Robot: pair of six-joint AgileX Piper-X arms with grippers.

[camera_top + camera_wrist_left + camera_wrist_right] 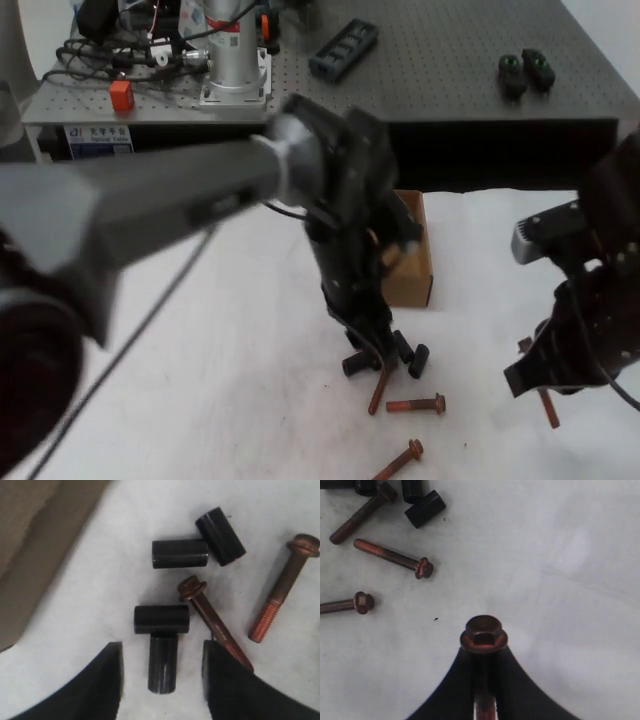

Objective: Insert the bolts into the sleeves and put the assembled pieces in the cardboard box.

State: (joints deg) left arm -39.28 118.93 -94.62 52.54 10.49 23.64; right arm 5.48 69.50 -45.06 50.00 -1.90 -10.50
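Four sleeves [180,553] crowd near the box [30,555] (left claw [162,652] straddles one).

White cloth [250,330], perforated grey bench [450,60], orange block [121,95], black slotted tray [343,48], tangled cables [110,50]

Black cylindrical sleeves [180,553]: smooth, with a soft sheen and faint highlights along the barrels; plastic or coated metal, cannot tell which. Copper-brown hex-flange bolts [285,587]: metal, dull and blotchy, with rough threads at the tips. White bench cover [90,595]: matt, faintly creased; cloth or paper unclear. Brown cardboard box [418,270]: matt, plain. Grey perforated metal table [450,60]: matt.
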